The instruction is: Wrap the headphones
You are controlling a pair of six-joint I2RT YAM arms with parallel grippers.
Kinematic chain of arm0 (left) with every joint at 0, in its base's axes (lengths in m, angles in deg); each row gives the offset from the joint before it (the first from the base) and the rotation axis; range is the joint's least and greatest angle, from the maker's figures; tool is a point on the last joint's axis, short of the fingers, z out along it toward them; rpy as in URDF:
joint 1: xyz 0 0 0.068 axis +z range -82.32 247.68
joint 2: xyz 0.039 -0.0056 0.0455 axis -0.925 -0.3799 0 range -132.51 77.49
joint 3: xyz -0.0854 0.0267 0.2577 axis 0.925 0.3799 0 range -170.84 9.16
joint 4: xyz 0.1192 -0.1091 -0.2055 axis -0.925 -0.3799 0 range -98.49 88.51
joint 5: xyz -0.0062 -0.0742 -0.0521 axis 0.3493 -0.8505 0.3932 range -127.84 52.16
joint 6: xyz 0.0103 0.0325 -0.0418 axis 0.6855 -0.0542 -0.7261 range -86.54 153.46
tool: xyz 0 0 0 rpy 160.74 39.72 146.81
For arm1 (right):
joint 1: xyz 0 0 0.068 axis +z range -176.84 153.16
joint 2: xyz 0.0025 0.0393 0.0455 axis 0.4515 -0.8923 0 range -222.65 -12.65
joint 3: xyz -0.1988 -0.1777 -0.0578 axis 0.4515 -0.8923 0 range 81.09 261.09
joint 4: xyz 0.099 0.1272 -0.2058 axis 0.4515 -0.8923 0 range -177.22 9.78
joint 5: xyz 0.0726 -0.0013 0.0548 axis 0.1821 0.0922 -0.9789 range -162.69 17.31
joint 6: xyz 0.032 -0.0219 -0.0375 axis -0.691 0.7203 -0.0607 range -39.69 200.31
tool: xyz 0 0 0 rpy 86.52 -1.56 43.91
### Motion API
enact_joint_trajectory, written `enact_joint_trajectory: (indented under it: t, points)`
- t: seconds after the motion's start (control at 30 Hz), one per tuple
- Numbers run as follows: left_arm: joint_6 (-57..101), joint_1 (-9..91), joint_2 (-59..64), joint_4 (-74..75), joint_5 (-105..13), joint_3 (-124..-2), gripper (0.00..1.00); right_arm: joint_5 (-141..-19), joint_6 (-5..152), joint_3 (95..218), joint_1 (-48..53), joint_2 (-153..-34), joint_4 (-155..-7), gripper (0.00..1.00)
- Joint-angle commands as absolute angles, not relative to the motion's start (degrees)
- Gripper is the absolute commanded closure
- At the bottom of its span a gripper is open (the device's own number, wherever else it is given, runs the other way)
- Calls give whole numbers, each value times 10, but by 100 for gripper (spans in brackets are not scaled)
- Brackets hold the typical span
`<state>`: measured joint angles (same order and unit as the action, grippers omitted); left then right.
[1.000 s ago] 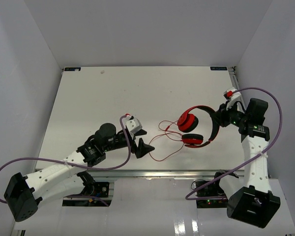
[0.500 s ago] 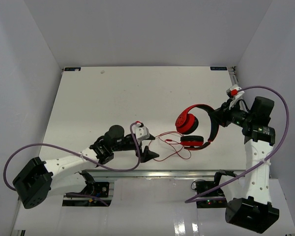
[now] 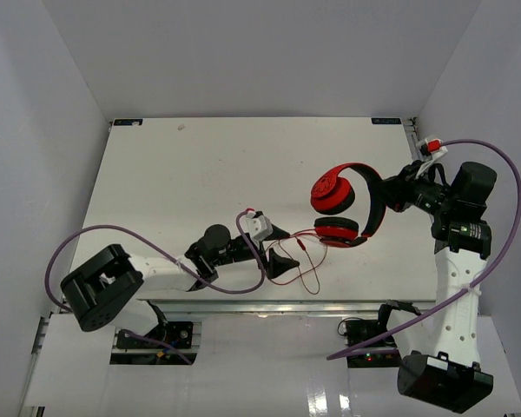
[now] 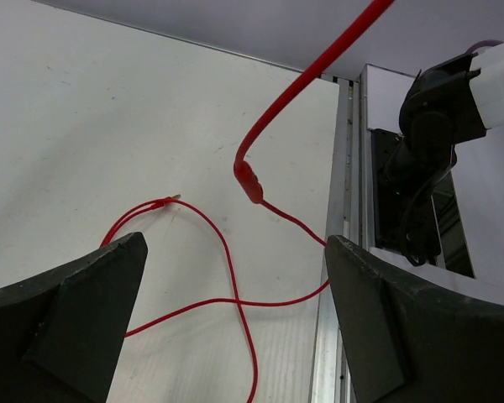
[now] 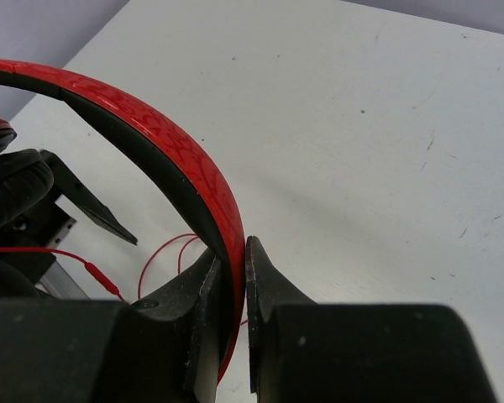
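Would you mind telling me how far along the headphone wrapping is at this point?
Done: the right tool is shut on the headband of the headphones. In hand: the open left tool hovers over the loose cable. Left: all the wrapping; the cable lies in slack loops on the table.

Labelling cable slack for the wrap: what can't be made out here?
- Top view: whether the headphones touch the table; seen only from above.
- Right wrist view: earcups cut by the left edge, beside the headband in the right gripper.
- Left wrist view: cable runs off the top and bottom edges.
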<state>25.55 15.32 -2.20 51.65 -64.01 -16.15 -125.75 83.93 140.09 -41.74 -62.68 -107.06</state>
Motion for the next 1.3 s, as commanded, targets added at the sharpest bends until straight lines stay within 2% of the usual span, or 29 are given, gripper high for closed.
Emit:
enact_joint_trajectory:
  t: [0.0,0.37,0.6,0.9,1.1,1.27]
  points:
    - [186,132,-86,634,-633,-196,2,-1263,743,1442,-417,-629,-1004,92]
    - [115,82,-230,733,-638,-235,5,-1242,698,1455,-418,-643,-975,92]
    - [116,71,-292,769,-593,-252,7,-1244,691,1459,-417,-645,-974,92]
    - [218,71,-292,677,-526,-281,4,-1252,680,1456,-417,-643,-971,92]
    - [333,71,-300,575,-611,-311,2,-1256,680,1450,-417,-641,-969,92]
    - [363,71,-287,554,-660,-299,2,-1258,682,1444,-417,-639,-969,92]
